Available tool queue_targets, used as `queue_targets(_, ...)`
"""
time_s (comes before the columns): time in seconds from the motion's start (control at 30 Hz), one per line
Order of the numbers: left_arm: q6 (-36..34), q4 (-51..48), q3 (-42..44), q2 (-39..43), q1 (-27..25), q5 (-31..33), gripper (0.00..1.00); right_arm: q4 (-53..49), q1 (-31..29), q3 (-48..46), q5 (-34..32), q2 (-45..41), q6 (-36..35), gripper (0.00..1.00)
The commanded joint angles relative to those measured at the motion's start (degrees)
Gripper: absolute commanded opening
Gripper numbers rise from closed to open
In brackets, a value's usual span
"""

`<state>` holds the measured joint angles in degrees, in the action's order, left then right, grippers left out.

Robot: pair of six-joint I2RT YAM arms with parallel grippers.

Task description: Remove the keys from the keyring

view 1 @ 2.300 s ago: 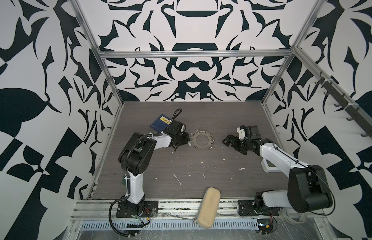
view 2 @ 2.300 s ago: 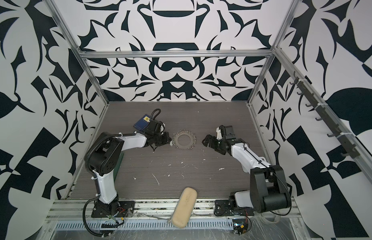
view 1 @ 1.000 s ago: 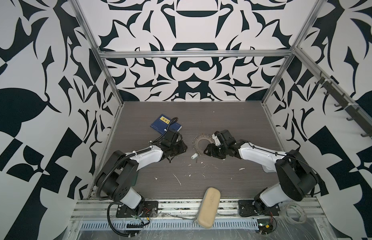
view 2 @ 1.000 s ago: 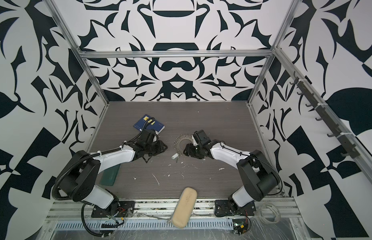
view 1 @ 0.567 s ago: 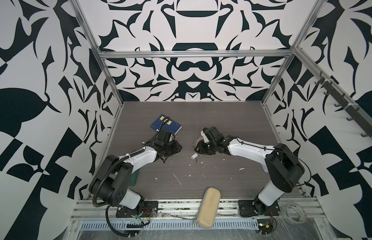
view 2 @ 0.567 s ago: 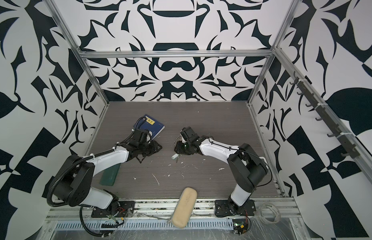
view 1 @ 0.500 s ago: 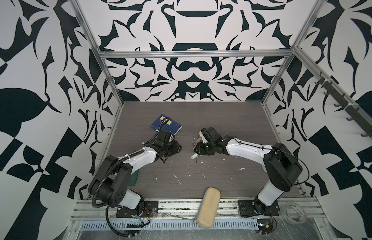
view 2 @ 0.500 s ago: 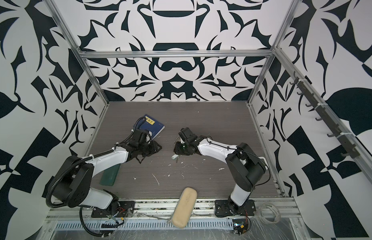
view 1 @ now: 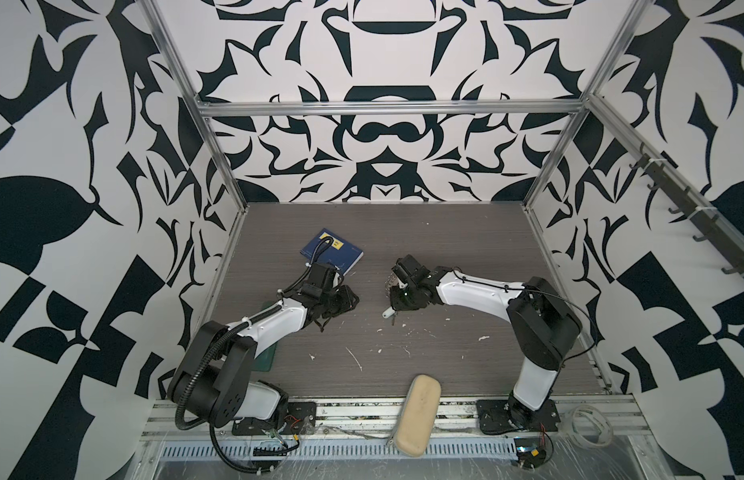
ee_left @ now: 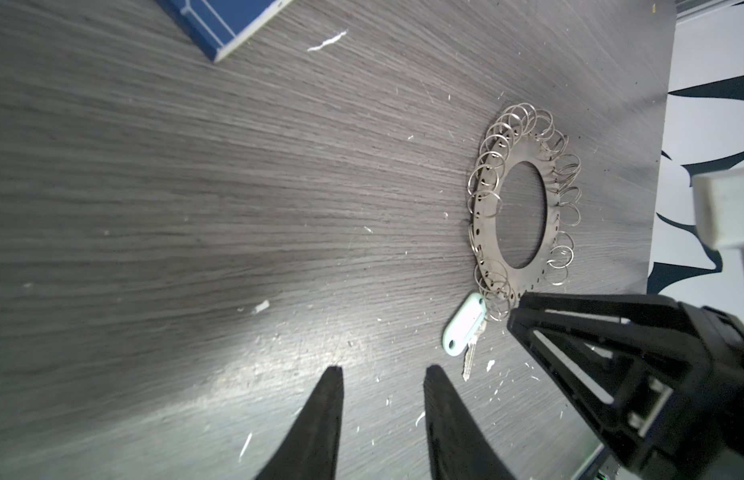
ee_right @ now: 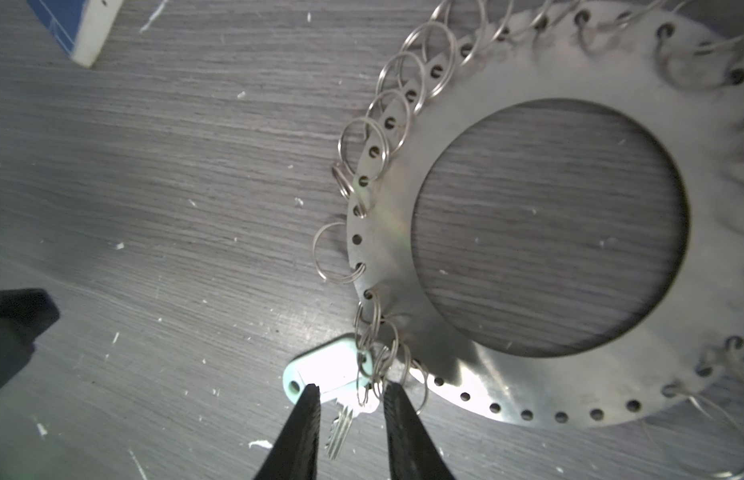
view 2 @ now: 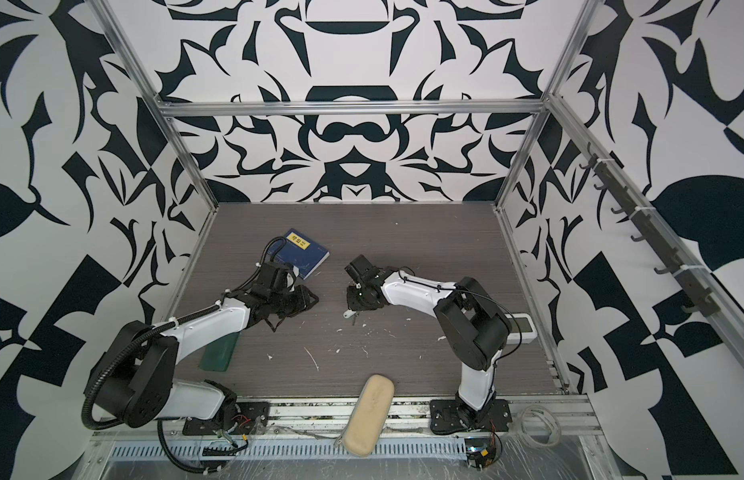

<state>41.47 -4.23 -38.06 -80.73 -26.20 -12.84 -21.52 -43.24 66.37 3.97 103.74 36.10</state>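
The keyring [ee_left: 486, 245] lies flat on the grey table [ee_left: 195, 208], a little right of the middle, with wire split rings fanned along its rim. The keys [ee_right: 320, 372], one small silver key with a mint-green tag, lie at its near-left edge, joined to the rim through a cluster of the small rings.

The right gripper [ee_right: 352, 388] is down over that joint. Its jaws stand narrowly apart, one tip over the tag and the other at the ring cluster, with the key's head in the gap. They seem not to pinch anything, though the wrist view does not make contact clear.

The left gripper [ee_left: 384, 370] is low over bare table just left of the keys, jaws apart and holding nothing. A blue book [view 1: 332, 255] lies further back on the left.
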Motion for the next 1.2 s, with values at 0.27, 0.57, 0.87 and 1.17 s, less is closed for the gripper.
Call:
queue_targets(0.27,-0.78,-2.01,0.28,0.83,0.27,0.01,0.36,-1.8,-0.79,2.8,-1.53,0.31,-1.98,0.18)
queue_targets(0.57,-0.6,-2.27,0.29,0.93,0.25,-0.17,0.36,-2.12,-0.88,2.85,-1.52,1.46,-2.1,0.17)
queue_targets(0.87,-0.87,-3.04,0.01,1.62,0.27,0.27,0.36,-2.09,-0.98,3.11,-1.46,2.2,-2.64,0.08)
queue_targets(1.17,-4.78,-4.13,-0.62,5.09,0.26,0.13,0.34,-12.14,-0.97,8.25,-2.65,-1.75,-9.53,0.0)
